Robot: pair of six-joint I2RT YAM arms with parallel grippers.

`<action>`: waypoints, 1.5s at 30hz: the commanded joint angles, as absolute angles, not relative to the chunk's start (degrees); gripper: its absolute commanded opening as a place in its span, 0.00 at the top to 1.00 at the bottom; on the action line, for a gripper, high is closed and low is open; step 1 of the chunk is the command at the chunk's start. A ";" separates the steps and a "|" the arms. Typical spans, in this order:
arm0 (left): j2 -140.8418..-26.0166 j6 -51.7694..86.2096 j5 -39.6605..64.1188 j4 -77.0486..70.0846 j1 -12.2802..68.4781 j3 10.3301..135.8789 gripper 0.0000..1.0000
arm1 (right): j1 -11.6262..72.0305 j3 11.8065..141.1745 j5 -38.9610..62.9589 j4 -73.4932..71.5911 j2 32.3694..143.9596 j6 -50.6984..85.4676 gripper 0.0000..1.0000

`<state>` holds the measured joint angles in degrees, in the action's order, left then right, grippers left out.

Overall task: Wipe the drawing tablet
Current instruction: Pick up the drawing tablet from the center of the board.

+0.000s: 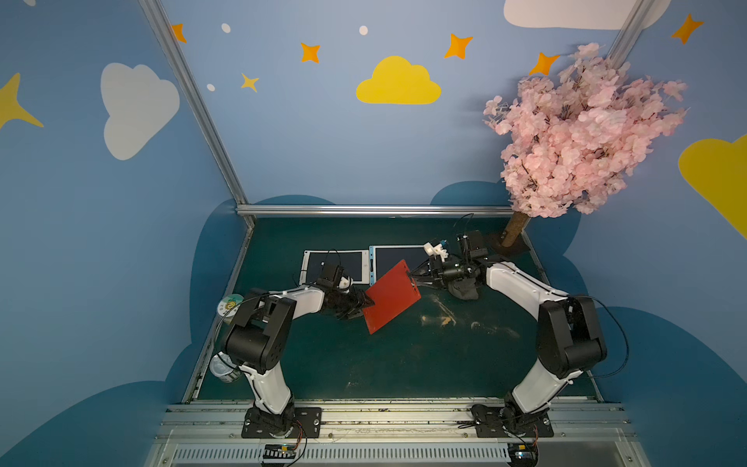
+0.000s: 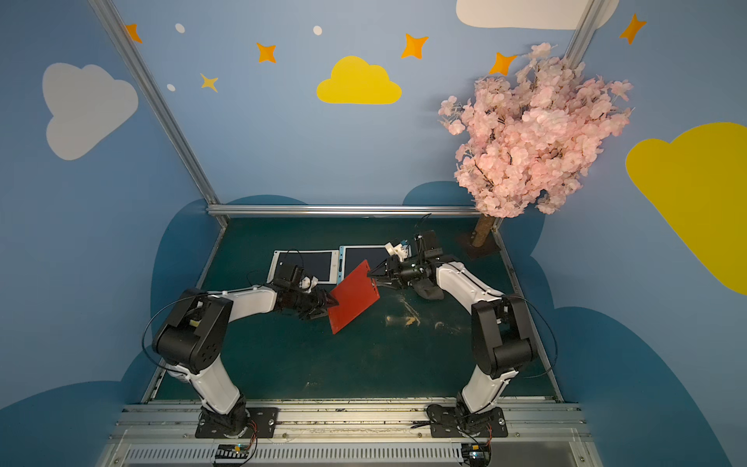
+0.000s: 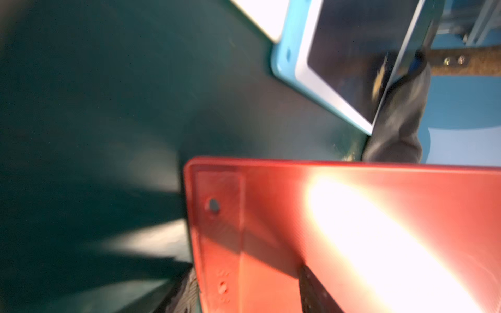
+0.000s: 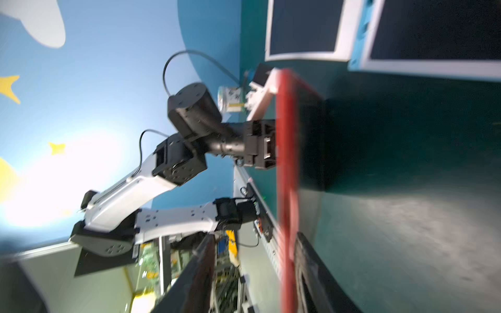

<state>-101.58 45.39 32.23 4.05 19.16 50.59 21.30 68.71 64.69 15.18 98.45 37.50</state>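
The flat red rectangular plastic drawing tablet (image 1: pixel 390 297) hangs tilted above the green table (image 1: pixel 343 356), with one edge clenched in the left tool (image 1: pixel 367 304). The right tool (image 1: pixel 415 277) straddles the opposite edge, jaws spread and not clamped on it. Print on the small round tin (image 1: pixel 230 305) at the table's left edge is too small to read.

Both arms inward; left claw (image 1: pixel 366 306) tight, right claw (image 1: pixel 416 279) part-open
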 commanded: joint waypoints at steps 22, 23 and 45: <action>-98.77 38.81 30.98 14.35 20.47 51.51 0.40 | 24.43 77.29 48.25 43.36 100.40 23.11 1.00; -97.91 38.03 30.21 15.92 20.34 52.03 0.40 | 24.42 77.55 47.81 43.66 100.15 23.03 1.00; -58.12 -8.10 -15.72 17.92 53.09 53.38 0.35 | 23.83 89.66 51.54 42.47 90.09 38.18 1.00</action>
